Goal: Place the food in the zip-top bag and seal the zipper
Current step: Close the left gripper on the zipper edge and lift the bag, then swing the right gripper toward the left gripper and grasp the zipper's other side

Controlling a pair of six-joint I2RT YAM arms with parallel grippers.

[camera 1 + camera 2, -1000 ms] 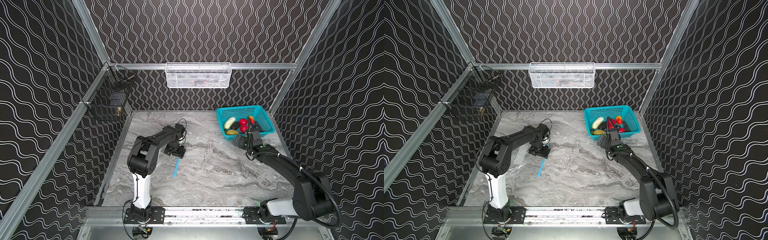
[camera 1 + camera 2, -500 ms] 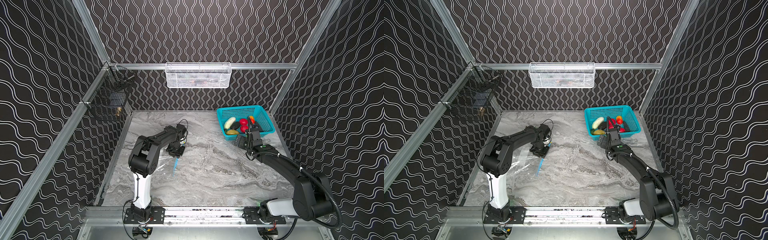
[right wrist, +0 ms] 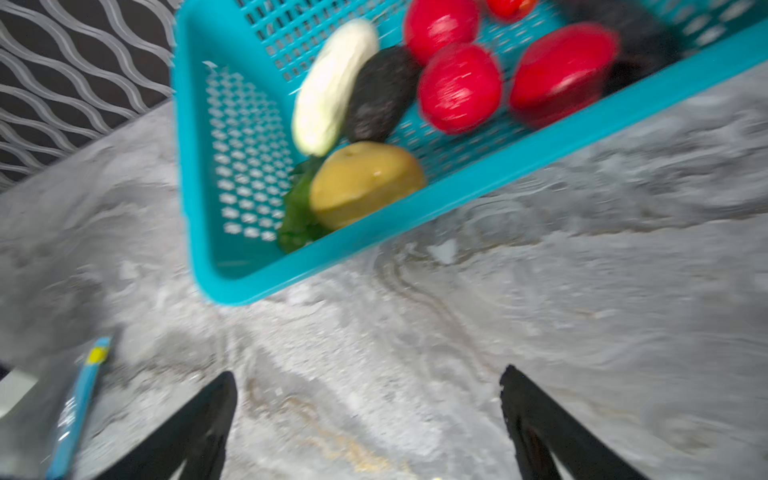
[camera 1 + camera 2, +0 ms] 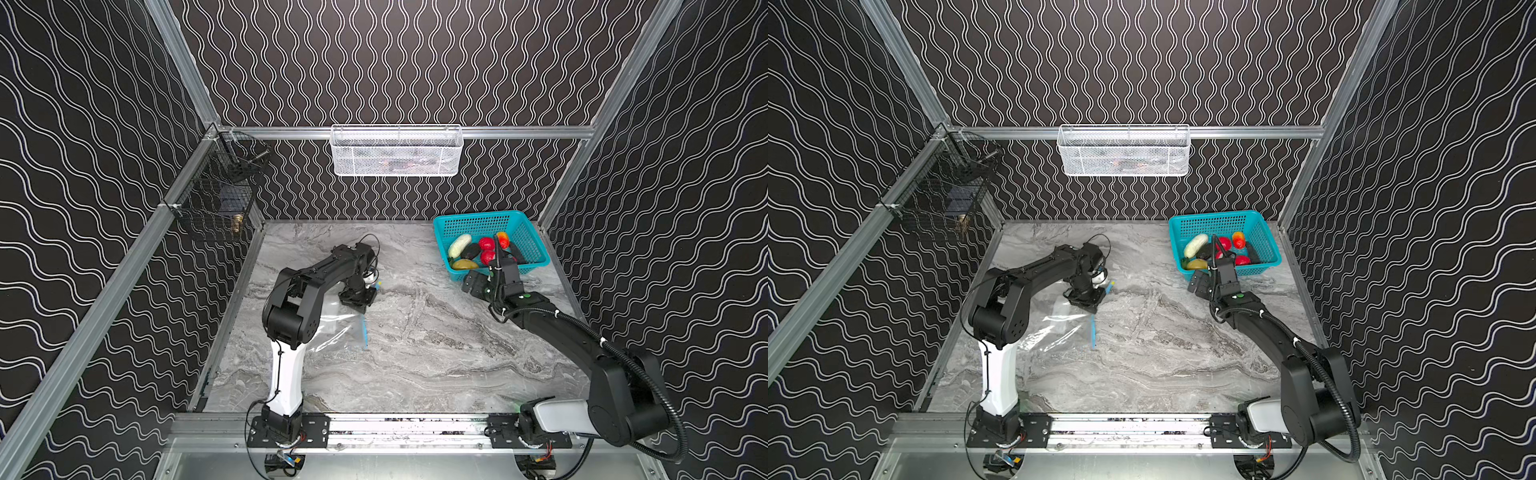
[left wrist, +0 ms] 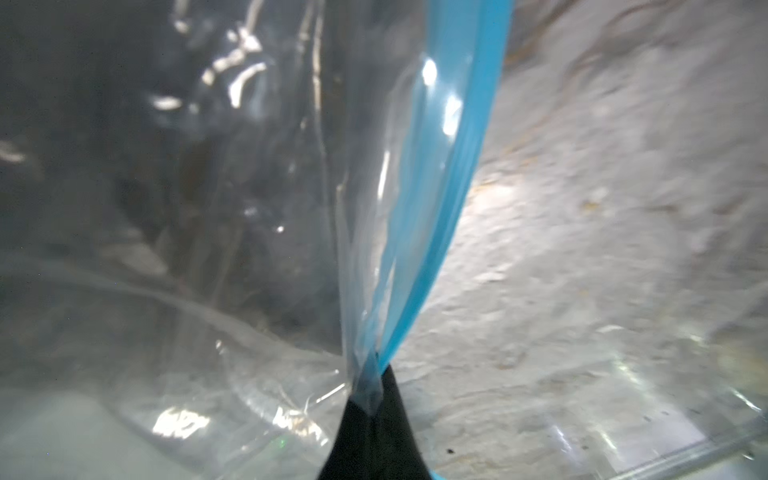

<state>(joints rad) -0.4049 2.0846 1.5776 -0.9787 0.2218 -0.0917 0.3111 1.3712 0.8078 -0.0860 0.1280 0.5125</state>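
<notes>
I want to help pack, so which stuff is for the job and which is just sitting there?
For the job:
zip-top bag, pinched by the left claw
blue zipper along its mouth
food, lying in the teal basket

Just sitting there:
white mesh basket on the back wall
black wire basket on the side wall

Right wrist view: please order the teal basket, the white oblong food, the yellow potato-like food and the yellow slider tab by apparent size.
1. teal basket
2. white oblong food and yellow potato-like food, about alike; not ranked
3. yellow slider tab
</notes>
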